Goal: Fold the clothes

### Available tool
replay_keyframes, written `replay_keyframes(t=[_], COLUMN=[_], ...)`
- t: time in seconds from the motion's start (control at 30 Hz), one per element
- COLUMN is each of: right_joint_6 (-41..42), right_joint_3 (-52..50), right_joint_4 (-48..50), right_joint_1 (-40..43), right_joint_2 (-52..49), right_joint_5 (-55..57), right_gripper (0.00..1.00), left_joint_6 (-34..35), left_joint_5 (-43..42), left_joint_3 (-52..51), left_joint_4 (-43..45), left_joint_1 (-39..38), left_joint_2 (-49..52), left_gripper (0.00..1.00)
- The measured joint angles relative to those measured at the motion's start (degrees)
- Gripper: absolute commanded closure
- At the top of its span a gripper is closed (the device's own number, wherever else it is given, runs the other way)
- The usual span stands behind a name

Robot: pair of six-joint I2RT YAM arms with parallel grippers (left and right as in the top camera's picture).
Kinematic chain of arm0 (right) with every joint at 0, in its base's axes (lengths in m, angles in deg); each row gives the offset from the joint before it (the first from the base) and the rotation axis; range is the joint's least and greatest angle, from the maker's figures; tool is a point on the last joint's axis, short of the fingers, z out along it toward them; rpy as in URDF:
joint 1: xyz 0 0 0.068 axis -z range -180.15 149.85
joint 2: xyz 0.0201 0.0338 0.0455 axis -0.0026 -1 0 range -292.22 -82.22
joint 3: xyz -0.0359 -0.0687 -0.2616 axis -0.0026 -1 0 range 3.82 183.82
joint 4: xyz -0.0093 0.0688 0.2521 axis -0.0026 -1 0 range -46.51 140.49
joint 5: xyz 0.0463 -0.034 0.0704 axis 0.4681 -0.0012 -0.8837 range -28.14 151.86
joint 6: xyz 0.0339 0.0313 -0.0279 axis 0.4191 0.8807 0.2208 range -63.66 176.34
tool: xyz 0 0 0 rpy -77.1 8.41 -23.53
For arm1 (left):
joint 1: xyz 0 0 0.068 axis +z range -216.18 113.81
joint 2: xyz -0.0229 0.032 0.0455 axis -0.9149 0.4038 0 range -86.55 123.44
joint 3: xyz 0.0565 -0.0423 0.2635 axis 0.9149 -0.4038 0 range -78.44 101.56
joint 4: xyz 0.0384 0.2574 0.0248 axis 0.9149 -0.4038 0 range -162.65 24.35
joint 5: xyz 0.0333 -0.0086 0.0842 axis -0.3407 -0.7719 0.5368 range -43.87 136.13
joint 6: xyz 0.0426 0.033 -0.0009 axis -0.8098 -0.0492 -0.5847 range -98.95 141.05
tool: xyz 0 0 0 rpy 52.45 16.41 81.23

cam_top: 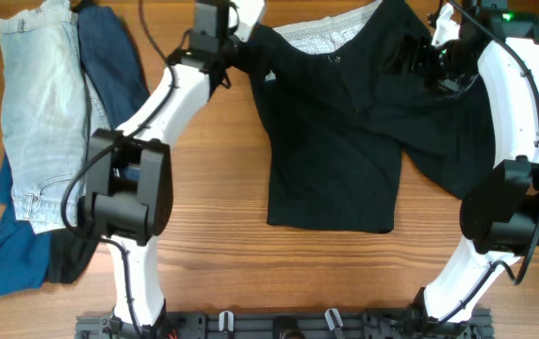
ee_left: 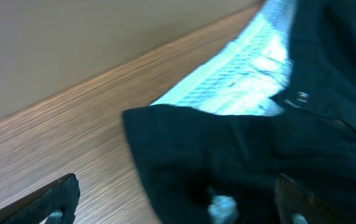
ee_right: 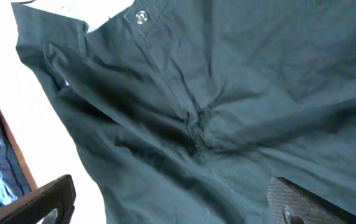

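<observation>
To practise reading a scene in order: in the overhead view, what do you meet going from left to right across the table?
Light-wash jeans → left arm → black garment → right arm

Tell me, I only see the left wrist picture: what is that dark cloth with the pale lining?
Observer: Overhead, it is a black garment spread on the table, with pale waistband lining at its far edge.
Operator: Any other clothes?
Observer: Yes, a pile of jeans lies at the table's left, light denim over darker blue.
Operator: What is the other arm doing?
Observer: The right tool hangs open over the garment's far right part.
</observation>
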Motion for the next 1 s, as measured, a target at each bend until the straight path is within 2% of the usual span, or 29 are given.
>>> replay_keyframes(t=[0.27, 0.5, 0.6, 0.7, 0.77, 0.97, 1.0], right_joint_6=[-0.3, -1.6, -1.6, -1.6, -1.6, -1.6, -1.6], right_joint_3=[0.0, 0.0, 0.0, 0.0, 0.0, 0.0, 0.0], right_joint_4=[-5.1, -5.9, -5.9, -5.8, -5.7, -5.8, -5.8], right_joint_1=[-0.2, -2.8, -2.8, -2.8, -2.9, -3.2, -3.2], right_joint_2=[0.0, 0.0, 0.0, 0.0, 0.0, 0.0, 0.0], right_joint_5=[0.6, 0.7, 0.7, 0.7, 0.7, 0.7, 0.7], right_gripper=[0.0, 0.0, 0.01, 0.04, 0.06, 0.07, 0.07], left_joint_6=[-0.6, 0.7, 2.3, 4.3, 6.3, 13.4, 14.3], left_joint_5=[6.8, 8.5, 8.3, 7.1, 6.3, 3.7, 2.3], left_joint_3=[0.2, 0.7, 1.1, 1.3, 1.3, 1.3, 1.3], left_joint_4=[0.4, 2.8, 6.6, 7.5, 7.9, 11.6, 11.7], left_joint_1=[-4.5, -2.9, -1.6, -0.2, 0.7, 0.8, 0.8], left_joint_2=[4.9, 5.5, 6.9, 9.3, 11.8, 13.3, 13.3], left_gripper=[0.0, 0.02, 0.07, 0.24, 0.55, 0.94, 0.96])
